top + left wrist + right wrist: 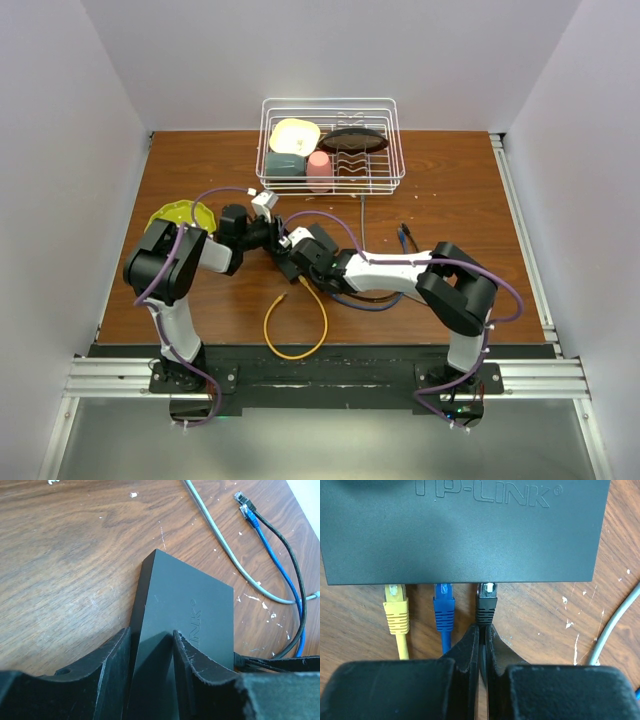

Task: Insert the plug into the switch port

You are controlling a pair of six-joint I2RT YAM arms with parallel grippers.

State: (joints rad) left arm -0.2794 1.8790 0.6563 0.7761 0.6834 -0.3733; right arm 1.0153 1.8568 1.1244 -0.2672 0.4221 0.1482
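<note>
Three ribbed plugs point(444, 611), seemingly seated, along edge of matte dark-grey box point(465, 535).

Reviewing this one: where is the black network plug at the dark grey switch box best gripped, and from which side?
Probably the ribbed boot of the black network plug, pinched across its sides, coming from the cable end, opposite the dark grey flat switch box. The boot stands clear of the box's edge, and the blue plug sits close beside it, so slim fingertips fit best.
</note>
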